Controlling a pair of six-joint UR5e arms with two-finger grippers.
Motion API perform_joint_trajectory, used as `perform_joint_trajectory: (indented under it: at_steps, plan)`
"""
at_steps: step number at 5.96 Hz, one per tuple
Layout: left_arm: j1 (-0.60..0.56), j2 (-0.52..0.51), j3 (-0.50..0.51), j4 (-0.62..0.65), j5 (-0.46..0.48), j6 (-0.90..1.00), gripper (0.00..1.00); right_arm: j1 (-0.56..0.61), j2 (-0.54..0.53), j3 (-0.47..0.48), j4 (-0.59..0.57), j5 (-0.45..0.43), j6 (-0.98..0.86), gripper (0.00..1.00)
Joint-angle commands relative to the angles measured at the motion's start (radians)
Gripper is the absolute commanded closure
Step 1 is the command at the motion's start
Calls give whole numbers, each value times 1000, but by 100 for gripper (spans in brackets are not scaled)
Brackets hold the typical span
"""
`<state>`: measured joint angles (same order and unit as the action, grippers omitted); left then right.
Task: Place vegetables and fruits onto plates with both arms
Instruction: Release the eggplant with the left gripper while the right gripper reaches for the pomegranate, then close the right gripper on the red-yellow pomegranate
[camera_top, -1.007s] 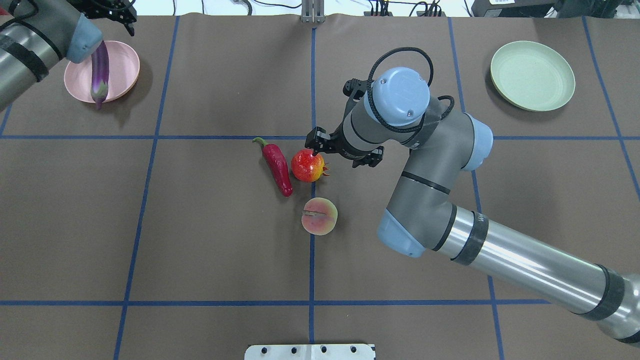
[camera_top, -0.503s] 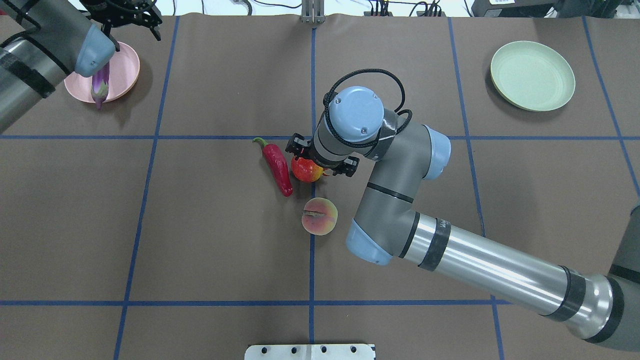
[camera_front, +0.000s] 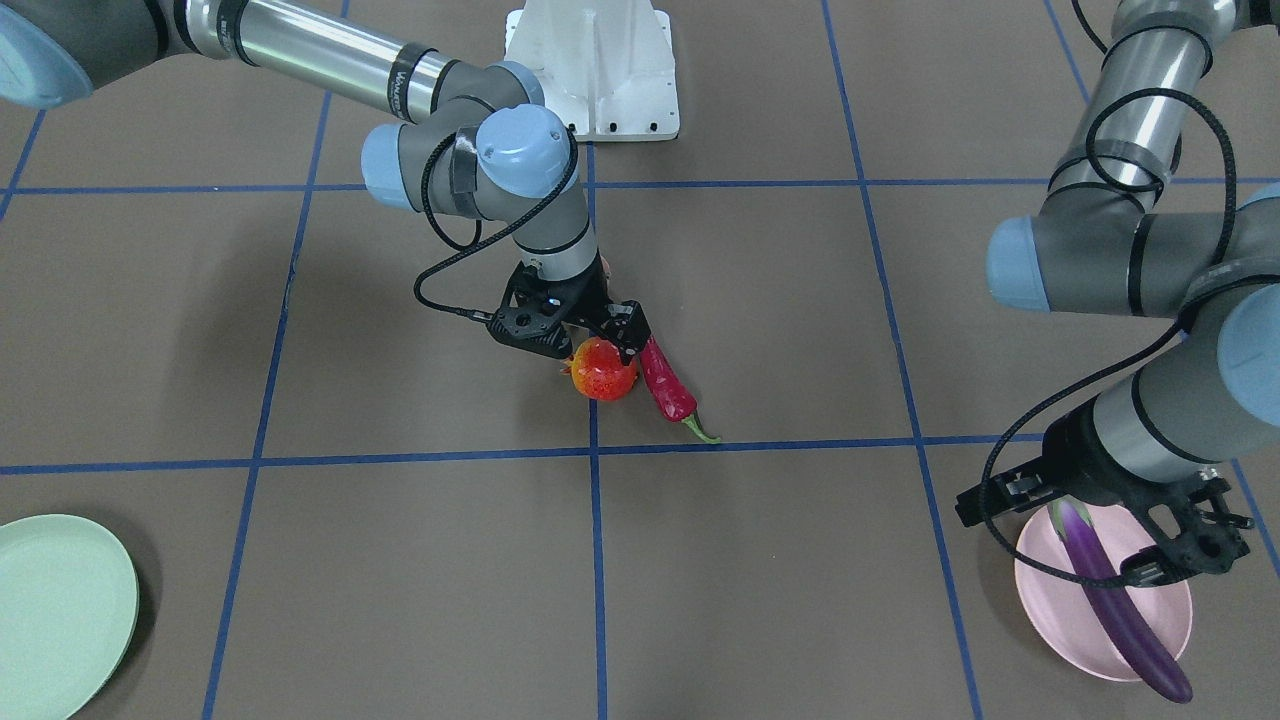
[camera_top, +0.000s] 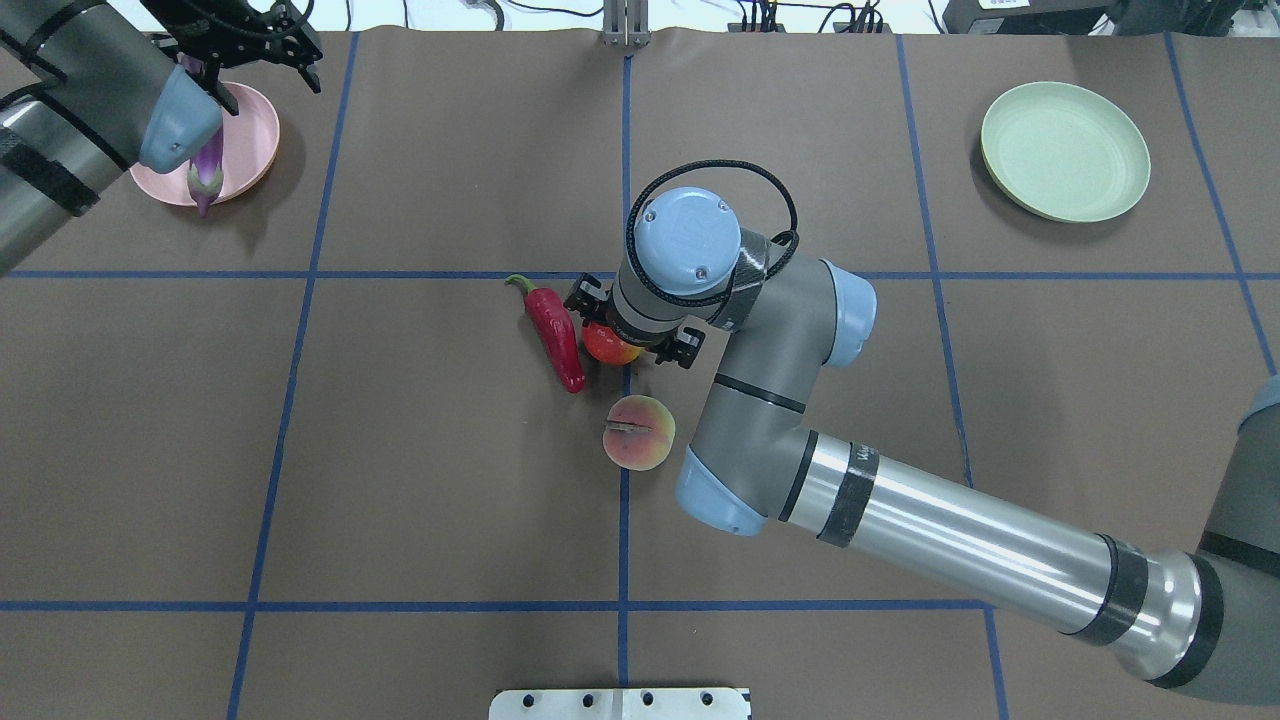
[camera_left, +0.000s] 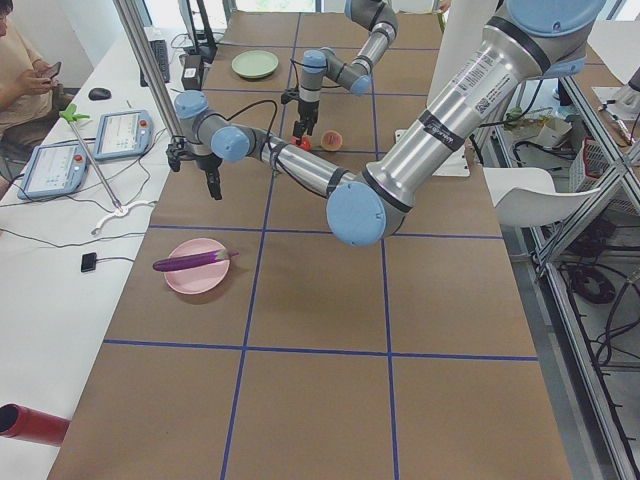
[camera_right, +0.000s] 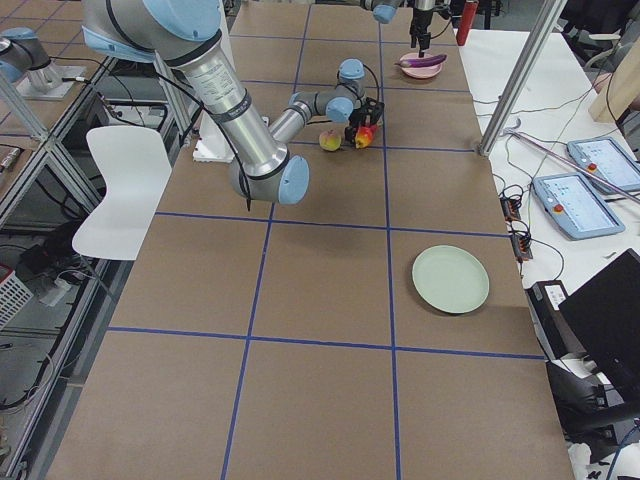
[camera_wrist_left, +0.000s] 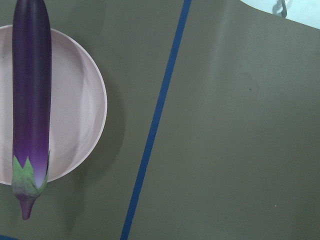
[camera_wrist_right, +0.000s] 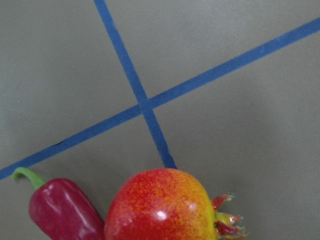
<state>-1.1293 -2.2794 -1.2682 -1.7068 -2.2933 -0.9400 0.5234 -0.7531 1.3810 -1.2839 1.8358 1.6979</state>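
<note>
The purple eggplant (camera_front: 1120, 610) lies across the pink plate (camera_front: 1050, 600), its tip past the rim; both show in the left wrist view (camera_wrist_left: 31, 90) (camera_wrist_left: 75, 115). My left gripper (camera_front: 1110, 530) hangs open above it, holding nothing. My right gripper (camera_front: 582, 335) is open, its fingers on either side of the pomegranate-like ball (camera_top: 608, 345) (camera_wrist_right: 160, 207); I cannot tell if they touch it. The red chili (camera_top: 555, 335) lies right beside the ball. The peach (camera_top: 639, 432) sits alone nearer the robot. The mint green plate (camera_top: 1065, 150) holds nothing.
Blue tape lines divide the brown table cover. The white robot base (camera_front: 590, 70) stands at the robot's table edge. An operator (camera_left: 25, 90), tablets (camera_left: 123, 133) and cables are beside the far long edge.
My right gripper has moved left and down from beside the ball to over it, fingers around it. My left arm has shifted a little over the pink plate; the eggplant stays on the plate.
</note>
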Motion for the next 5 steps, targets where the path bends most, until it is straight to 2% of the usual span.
perform_joint_trajectory:
  at_steps: [1,2,3,4,5]
  plan:
    - [2,31,-40,-1,0,-3,0,-2,27,-37,3,-6,38,3]
    - [0,31,-40,-1,0,-3,0,-2,29,-40,6,-27,54,4]
    - [2,38,-49,-1,0,-3,0,-2,31,-40,6,-50,62,12]
    - [3,76,-94,1,2,-5,0,-2,34,-40,6,-55,83,68]
    - [6,90,-111,1,2,-6,0,-2,31,-40,6,-55,82,100]
